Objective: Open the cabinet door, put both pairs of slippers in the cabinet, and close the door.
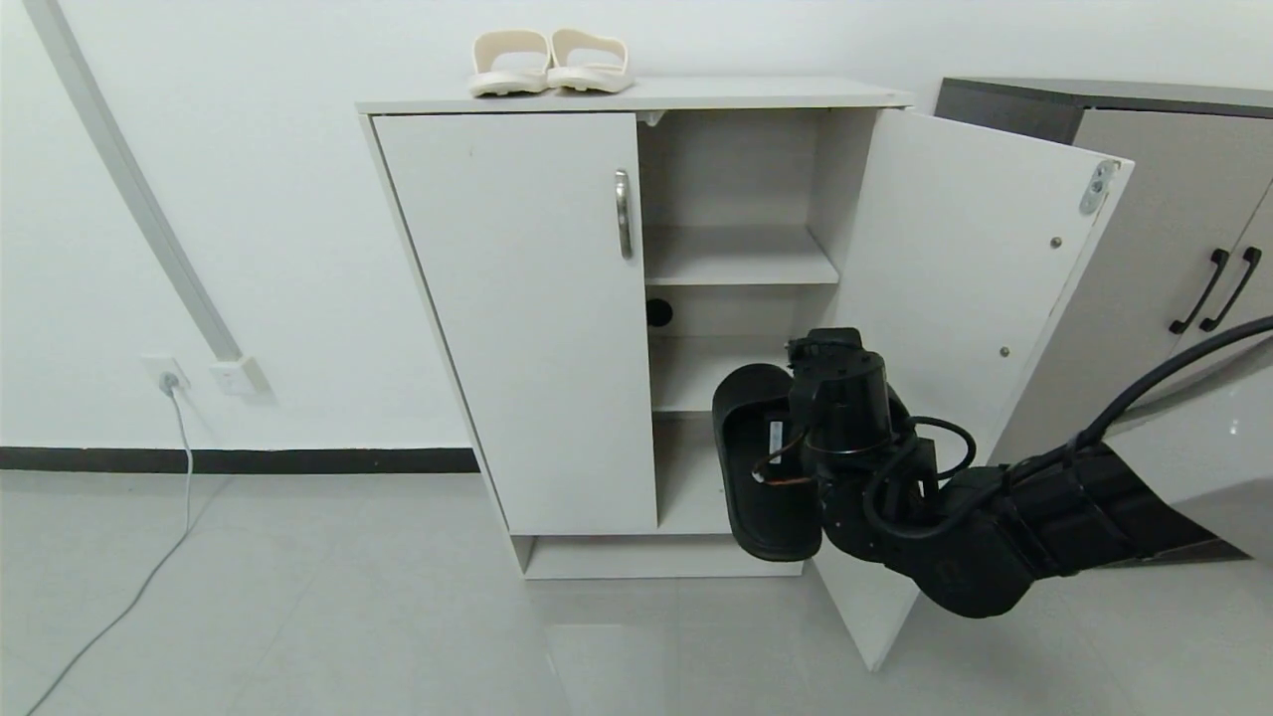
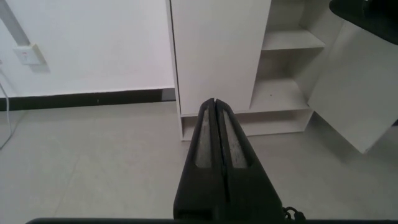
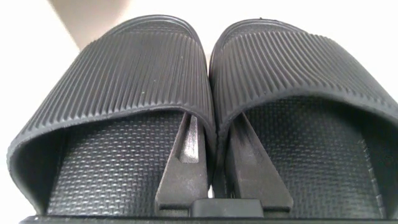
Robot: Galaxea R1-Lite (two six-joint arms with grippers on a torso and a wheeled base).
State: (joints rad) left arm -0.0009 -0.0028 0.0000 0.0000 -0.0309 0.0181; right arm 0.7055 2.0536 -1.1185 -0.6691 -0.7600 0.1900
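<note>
My right hand (image 3: 214,155) is clenched on the black slippers (image 1: 761,467), a finger under each strap pinching the touching edges, low before the open cabinet (image 1: 517,298); they look light, soft, rubbery and unlikely to slip.

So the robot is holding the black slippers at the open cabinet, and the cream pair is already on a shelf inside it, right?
Not quite. The cream slippers lie on top of the cabinet, not inside it, as the head view shows. The rest is right: the right gripper holds the black slippers at the open cabinet.
</note>
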